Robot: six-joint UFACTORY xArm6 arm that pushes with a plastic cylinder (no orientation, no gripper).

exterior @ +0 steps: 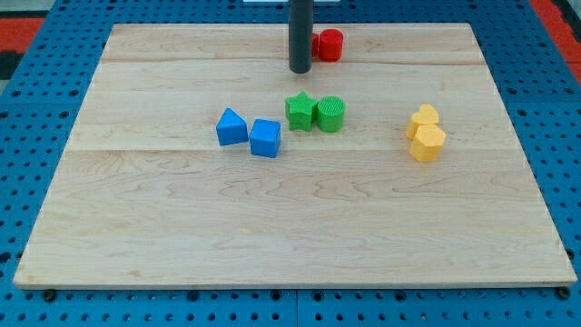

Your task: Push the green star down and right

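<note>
Camera view: my tip rests on the wooden tabletop near the view's top centre, just above the green star and apart from it. No gripper is fitted, so nothing is held. The star touches a green cylinder on its right. A red cylinder sits just right of the rod.

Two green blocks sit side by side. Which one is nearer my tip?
The green star, the left one of the pair. It lies just below my tip; the green cylinder sits to the star's right, farther off.
</note>
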